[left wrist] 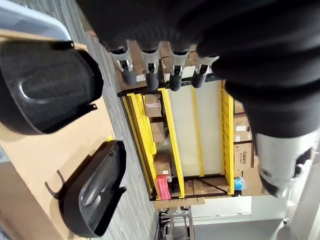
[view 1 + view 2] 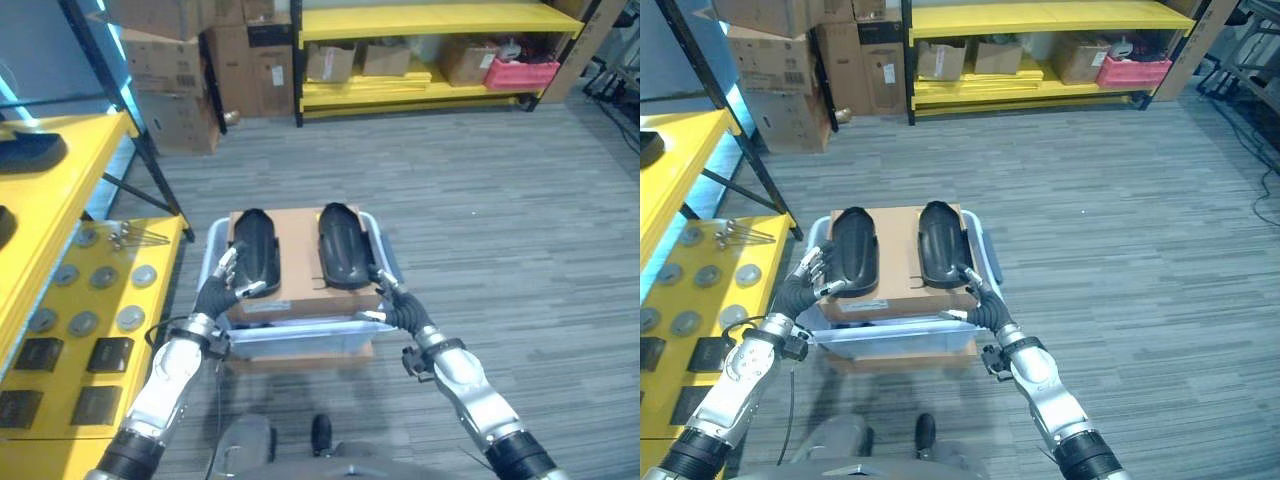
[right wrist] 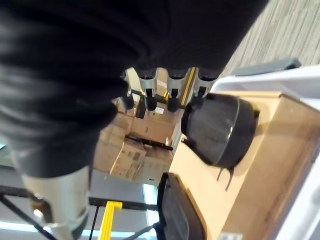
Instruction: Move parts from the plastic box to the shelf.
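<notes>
Two glossy black moulded plastic parts [image 2: 255,250] [image 2: 343,244] lie side by side on brown cardboard [image 2: 300,225] inside the pale translucent plastic box [image 2: 300,338]. My left hand [image 2: 228,280] and right hand [image 2: 392,300] flank them, fingers [image 1: 150,75] straight and spread, holding nothing, probably lining up to lift.

Both eye views look steeply down from head height onto the plastic box [image 2: 295,335], far shelving at 12 o'clock, sharing nearly everything, while each wrist view peers closely past its own fingertips across the box's black parts [image 1: 47,90].
</notes>
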Robot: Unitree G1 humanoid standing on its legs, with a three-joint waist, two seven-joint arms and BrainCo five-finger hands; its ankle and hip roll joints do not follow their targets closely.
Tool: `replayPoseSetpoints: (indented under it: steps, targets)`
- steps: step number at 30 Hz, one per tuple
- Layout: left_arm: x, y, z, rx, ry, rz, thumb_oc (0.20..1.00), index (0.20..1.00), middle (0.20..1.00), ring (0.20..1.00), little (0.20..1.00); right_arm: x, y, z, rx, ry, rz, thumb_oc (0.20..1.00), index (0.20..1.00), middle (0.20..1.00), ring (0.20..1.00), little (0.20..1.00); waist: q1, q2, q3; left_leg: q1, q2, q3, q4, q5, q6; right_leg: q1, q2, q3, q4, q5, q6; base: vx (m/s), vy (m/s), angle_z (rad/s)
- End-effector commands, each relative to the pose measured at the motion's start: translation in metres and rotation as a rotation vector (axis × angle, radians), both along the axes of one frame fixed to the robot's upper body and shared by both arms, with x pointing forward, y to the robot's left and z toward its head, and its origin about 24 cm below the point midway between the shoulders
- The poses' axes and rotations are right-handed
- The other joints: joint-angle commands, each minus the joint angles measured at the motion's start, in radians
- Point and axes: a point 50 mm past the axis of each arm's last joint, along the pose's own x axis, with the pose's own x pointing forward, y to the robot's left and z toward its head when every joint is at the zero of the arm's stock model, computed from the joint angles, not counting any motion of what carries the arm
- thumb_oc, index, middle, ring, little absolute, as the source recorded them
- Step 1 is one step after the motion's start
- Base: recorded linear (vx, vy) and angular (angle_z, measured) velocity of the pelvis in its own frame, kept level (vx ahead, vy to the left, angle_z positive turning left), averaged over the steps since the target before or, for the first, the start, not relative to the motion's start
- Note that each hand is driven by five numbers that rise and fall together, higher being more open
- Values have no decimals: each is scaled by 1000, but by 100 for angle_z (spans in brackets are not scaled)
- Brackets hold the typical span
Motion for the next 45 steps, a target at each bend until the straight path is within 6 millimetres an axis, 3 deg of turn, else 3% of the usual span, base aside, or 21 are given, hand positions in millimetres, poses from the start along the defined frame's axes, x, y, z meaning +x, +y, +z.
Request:
replayPoseSetpoints:
  steps: [1,2,3,7,11,13,15,17,19,20,22,28,34,41,44,45]
  targets:
    - [5,-4,26,-25,-133,-37,1000,1000,1000,1000,1000,6,-11,24,-3,-119,-39,1000,1000,1000,1000,1000,10,47,-17,134,-8,65,-249,30,33,14,-84,-17,22,-19,154,30,25,-11]
    - [5,-4,26,-25,-133,-37,1000,1000,1000,1000,1000,6,-11,24,-3,-118,-39,1000,1000,1000,1000,1000,12,47,-15,142,-9,67,-259,33,33,16,-85,-14,22,-20,154,35,65,-4]
    - [5,-4,25,-42,-125,-33,1000,1000,1000,1000,1000,4,-11,22,16,-104,-39,1000,1000,1000,1000,1000,5,57,-27,193,4,92,-348,14,47,15,-76,-22,20,-27,159,60,64,7]
    - [4,-2,23,-36,-110,-37,1000,1000,1000,1000,1000,-5,-19,13,33,-63,-85,1000,1000,1000,1000,1000,-6,60,-57,277,-4,65,-492,37,65,14,-75,-44,31,-32,169,51,77,17]
    - [4,1,24,-18,-102,-50,1000,1000,1000,1000,1000,-15,-21,1,123,-2,-112,1000,1000,1000,1000,1000,-11,58,-45,300,-6,41,-522,42,87,-47,-78,-37,184,-60,178,1,86,30]
    - [4,3,23,-24,-91,-44,1000,1000,1000,1000,1000,-16,-24,0,130,-2,-139,1000,1000,1000,1000,1000,-23,53,-20,300,-8,20,-516,44,96,-106,-80,-8,284,-17,204,-56,41,22]
    - [6,2,23,-21,-88,-46,1000,1000,1000,1000,1000,-16,-29,2,181,-18,-188,1000,1000,1000,1000,1000,-46,52,-8,298,-7,-19,-524,49,99,-149,-51,82,317,-6,220,-31,-9,23]
    - [7,2,22,-21,-85,-55,1000,1000,1000,1000,1000,-16,-36,3,198,-38,-233,1000,1000,1000,1000,1000,-54,56,-11,303,1,-42,-544,51,93,-158,-50,149,271,-8,221,46,-41,67]
    - [7,2,22,-21,-86,-57,1000,1000,1000,1000,1000,-16,-40,5,184,-52,-255,1000,1000,1000,1000,1000,-58,57,-11,305,6,-54,-549,51,89,-162,-57,170,243,-5,218,67,-61,48]
    - [7,2,23,-20,-88,-61,1000,1000,1000,1000,1000,-16,-46,9,160,-76,-285,1000,1000,1000,1000,1000,-60,53,-17,310,7,-70,-557,46,85,-137,-73,176,158,-11,210,74,-100,17]
    - [4,3,20,-16,-80,-58,1000,1000,1000,1000,1000,-15,-49,10,109,-88,-301,1000,1000,1000,1000,1000,-48,41,-34,307,6,-63,-571,52,78,-91,-97,147,62,-1,208,69,-123,32]
    - [-1,3,17,-27,-62,-62,1000,1000,1000,1000,1000,-11,-69,18,-112,-123,-355,1000,1000,1000,1000,1000,-33,36,-59,312,31,-76,-620,68,60,-46,-74,124,-26,12,201,101,-110,11]
    - [-1,-5,19,-39,-68,-101,1000,1000,1000,1000,1000,3,-90,36,-311,-225,-446,1000,1000,1000,1000,1000,-25,48,-38,306,43,-95,-620,57,55,-49,-60,104,-26,-11,194,17,-41,5]
    - [10,-25,34,-92,-113,-206,1000,1000,1000,1000,1000,47,-101,59,-410,-281,-513,1000,1000,1000,1000,1000,-8,54,73,188,37,-118,-614,86,56,-151,-54,96,-26,15,181,-115,-28,4]
    - [11,-33,38,-103,-121,-265,1000,1000,1000,1000,1000,56,-105,67,-448,-298,-523,1000,1000,1000,1000,1000,-5,54,90,153,33,-121,-608,92,56,-180,-55,97,-26,22,179,-67,0,8]
    - [10,-44,40,-124,-116,-330,1000,1000,1000,1000,1000,66,-105,74,-455,-316,-543,1000,1000,1000,1000,1000,-3,54,106,121,25,-122,-598,95,58,-204,-55,99,-26,31,178,-90,18,10]
